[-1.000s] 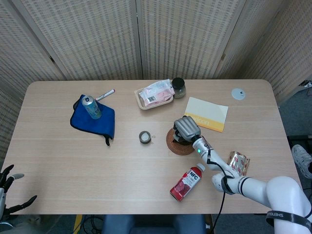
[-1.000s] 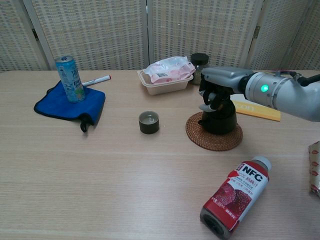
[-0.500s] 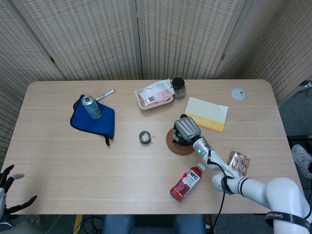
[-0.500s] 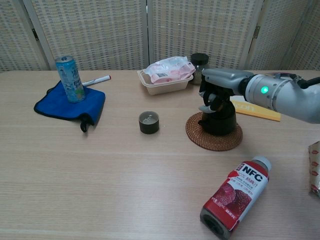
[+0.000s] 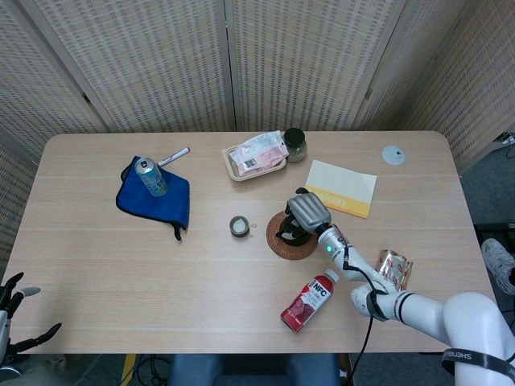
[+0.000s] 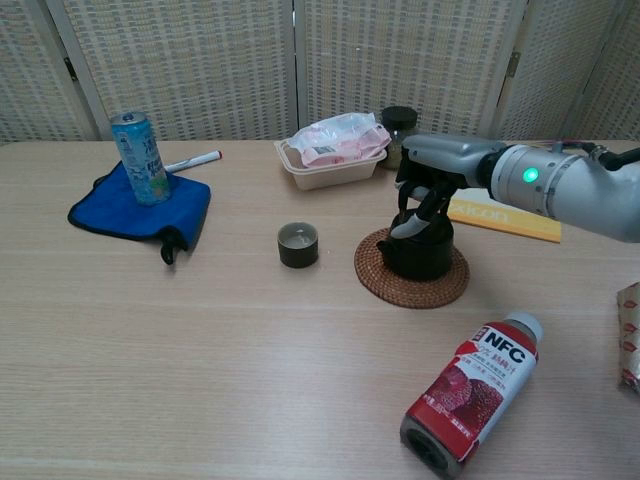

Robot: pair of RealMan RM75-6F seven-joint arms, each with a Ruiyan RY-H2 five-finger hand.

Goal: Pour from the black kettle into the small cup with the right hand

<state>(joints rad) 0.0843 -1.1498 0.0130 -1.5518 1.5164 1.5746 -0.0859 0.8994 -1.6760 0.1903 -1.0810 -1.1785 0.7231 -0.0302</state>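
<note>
The black kettle (image 6: 420,252) stands on a round woven coaster (image 6: 374,281) right of the table's middle. My right hand (image 6: 432,178) comes over it from the right and grips its handle from above. In the head view the right hand (image 5: 306,214) covers most of the kettle (image 5: 287,234). The small dark cup (image 6: 298,245) stands upright a short way left of the coaster, apart from it, and shows as the cup (image 5: 238,226) in the head view. My left hand (image 5: 13,315) hangs off the table's near left corner, fingers spread, holding nothing.
A red NFC bottle (image 6: 470,390) lies in front of the coaster. Behind it are a food tray (image 6: 330,152), a dark jar (image 6: 398,125) and a yellow booklet (image 6: 505,221). A can (image 6: 138,145) stands on a blue cloth (image 6: 140,212) at the far left. A snack packet (image 5: 394,269) lies at the right.
The kettle and its coaster have slid left toward the cup, with my right hand still on the handle. The cup and my left hand have stayed put.
</note>
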